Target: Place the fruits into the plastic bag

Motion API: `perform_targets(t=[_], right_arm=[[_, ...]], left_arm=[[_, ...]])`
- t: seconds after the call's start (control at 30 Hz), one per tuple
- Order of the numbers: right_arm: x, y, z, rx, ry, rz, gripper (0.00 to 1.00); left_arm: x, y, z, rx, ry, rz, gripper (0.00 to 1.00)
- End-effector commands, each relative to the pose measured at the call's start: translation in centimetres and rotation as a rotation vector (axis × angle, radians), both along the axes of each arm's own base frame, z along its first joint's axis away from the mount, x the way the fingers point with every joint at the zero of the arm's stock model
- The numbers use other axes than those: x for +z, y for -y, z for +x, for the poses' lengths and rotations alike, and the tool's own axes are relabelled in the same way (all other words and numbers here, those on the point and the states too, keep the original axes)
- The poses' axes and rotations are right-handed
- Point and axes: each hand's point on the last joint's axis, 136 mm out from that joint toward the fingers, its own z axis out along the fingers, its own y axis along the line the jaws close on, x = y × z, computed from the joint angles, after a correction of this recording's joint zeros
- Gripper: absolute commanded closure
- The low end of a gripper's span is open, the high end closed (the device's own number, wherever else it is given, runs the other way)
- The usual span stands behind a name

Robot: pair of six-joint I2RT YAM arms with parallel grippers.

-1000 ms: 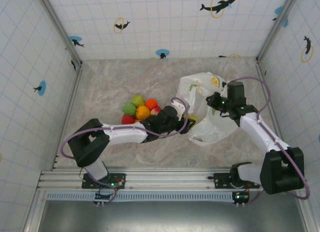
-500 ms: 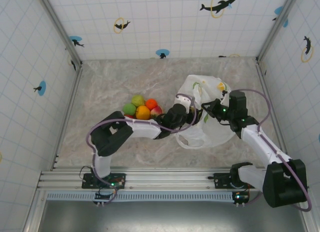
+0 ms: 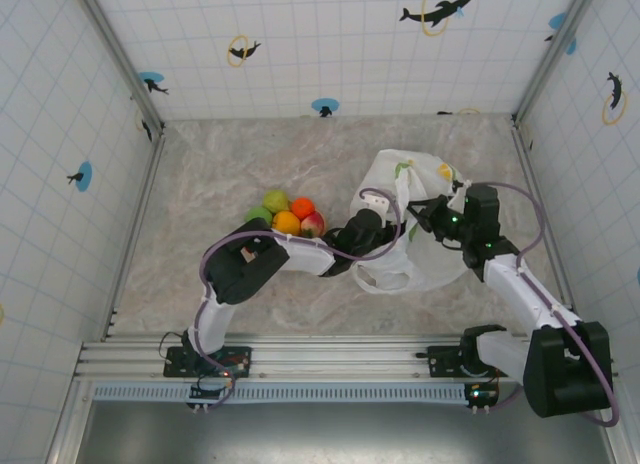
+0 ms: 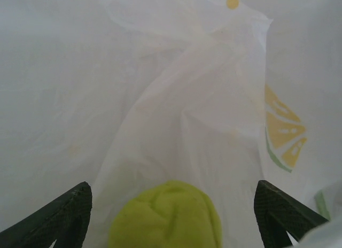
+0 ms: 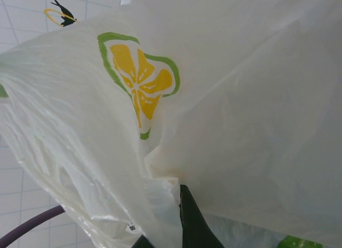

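Note:
The plastic bag [image 3: 425,254], white with lemon prints, lies right of centre, and my left arm's wrist [image 3: 366,227] reaches into its mouth. In the left wrist view my left gripper [image 4: 172,208] is open inside the bag [image 4: 160,87]. A yellow-green fruit [image 4: 165,218] lies on the plastic between the fingers [image 4: 67,216], touching neither. My right gripper [image 3: 432,212] is shut on the bag's upper edge and holds it up. The dark finger [image 5: 193,221] pinches the plastic [image 5: 240,98]. Several fruits [image 3: 286,216], green, orange and red, sit in a pile left of the bag.
The marble floor is walled by tiled panels, with a metal rail [image 3: 300,356] along the near edge. There is open floor behind the fruit pile and left of it. A purple cable [image 5: 26,226] curves below the bag in the right wrist view.
My left arm has pushed rightward into the bag with the yellow-green fruit, and its jaws have spread off it. The bag's mouth has shifted left and nearer.

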Motion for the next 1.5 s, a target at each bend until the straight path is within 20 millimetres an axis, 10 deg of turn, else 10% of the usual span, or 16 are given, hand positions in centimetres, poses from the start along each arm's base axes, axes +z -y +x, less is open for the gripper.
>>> perform_targets(t=[0.0, 0.27, 0.67, 1.2, 1.47], right_arm=[[-0.6, 0.3, 0.0, 0.007, 0.013, -0.009, 1.0], [-2.4, 1.8, 0.2, 0.017, -0.01, -0.133, 1.0], [-3.1, 2.2, 1.1, 0.022, -0.016, -0.153, 1.0], [-3.0, 2.2, 1.1, 0.022, -0.014, -0.145, 1.0], [-2.6, 2.4, 1.3, 0.033, 0.006, -0.171, 1.0]], left_arm=[[2.7, -0.1, -0.6, -0.051, 0.055, 0.011, 0.18], [4.6, -4.0, -4.4, -0.195, 0.038, 0.078, 0.18], [0.2, -13.9, -9.0, -0.144, -0.119, 0.241, 0.21], [-2.7, -9.8, -6.8, -0.106, -0.23, 0.173, 0.28], [-3.3, -7.0, -6.2, -0.153, -0.264, 0.133, 0.68]])
